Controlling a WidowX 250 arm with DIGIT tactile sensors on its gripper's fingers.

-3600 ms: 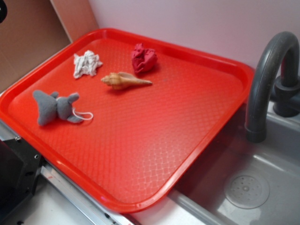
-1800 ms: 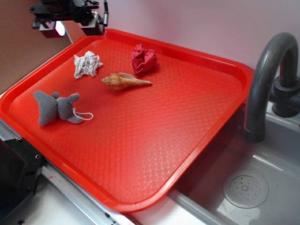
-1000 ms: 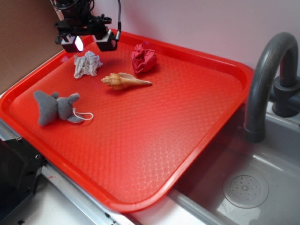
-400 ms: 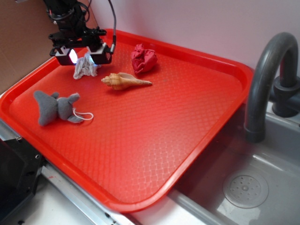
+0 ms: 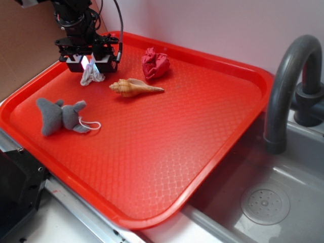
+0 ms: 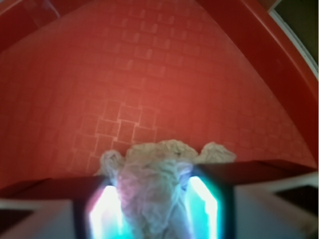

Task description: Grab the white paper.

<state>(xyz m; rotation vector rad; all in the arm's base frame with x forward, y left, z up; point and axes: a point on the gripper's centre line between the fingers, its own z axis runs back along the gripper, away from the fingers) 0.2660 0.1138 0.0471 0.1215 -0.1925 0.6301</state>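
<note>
Two lit fingers point(image 6: 202, 206) of the end effector point(image 6: 154, 209) fill the bottom of the wrist view, spread apart with the white paper point(image 6: 158, 186) standing between them — the wad fills the gap, though whether the pads press it cannot be told. From the exterior view the end effector point(image 5: 90, 65) sits low over the far left corner of the red tray point(image 5: 223, 147), and the white paper point(image 5: 91, 75) shows just beneath it, resting on the tray floor.

Nearest on the tray lies a grey plush elephant point(image 5: 59, 114) with a white loop of cord at its side. Farther in, a tan spiral shell point(image 5: 134, 87) lies just beside the white paper, and a crumpled red paper wad point(image 5: 155, 63) sits behind the shell near the back rim.

Right of the tray, a grey sink point(image 5: 273, 202) with a round drain lies below a curved dark faucet point(image 5: 291, 86). A pale wall point(image 5: 212, 23) runs behind — with brown board point(image 5: 28, 45) at the left.
</note>
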